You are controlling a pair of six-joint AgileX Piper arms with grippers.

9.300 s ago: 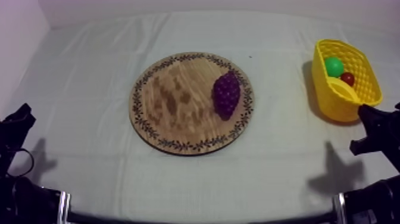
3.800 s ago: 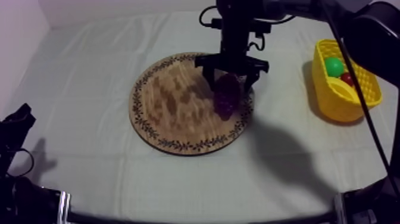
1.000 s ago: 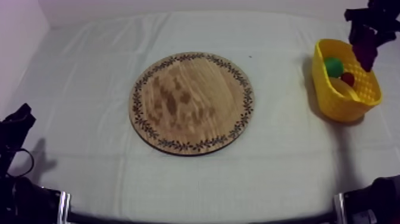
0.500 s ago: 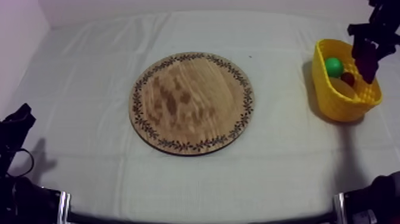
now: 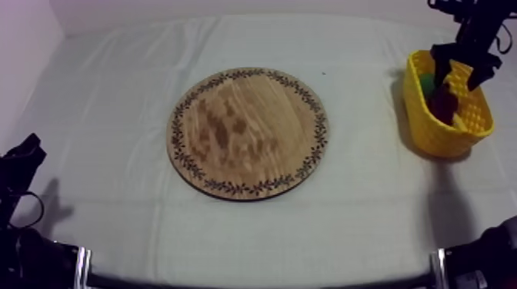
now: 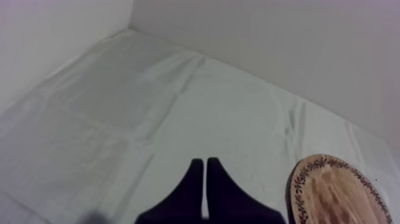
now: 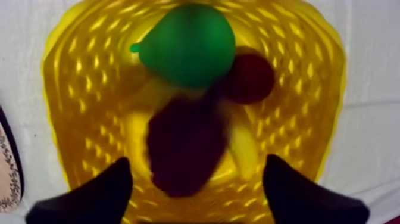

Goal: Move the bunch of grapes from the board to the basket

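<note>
The bunch of grapes (image 7: 187, 146) lay inside the yellow basket (image 7: 71, 107), beneath the gap between the fingers (image 7: 107, 187) of the right gripper (image 7: 197, 164); those fingers stood wide apart, gripping nothing; the bunch's long axis ran crosswise to the line joining the fingertips; the left gripper (image 6: 205, 167), fingers pressed together, sat far off; withdrawal would probably fall to the right arm.

Top view slants down over the tabletop (image 5: 115, 115); left wrist view skims low toward the wooden board (image 6: 336, 193); right wrist view looks closely down into the yellow basket (image 7: 77, 89).
</note>
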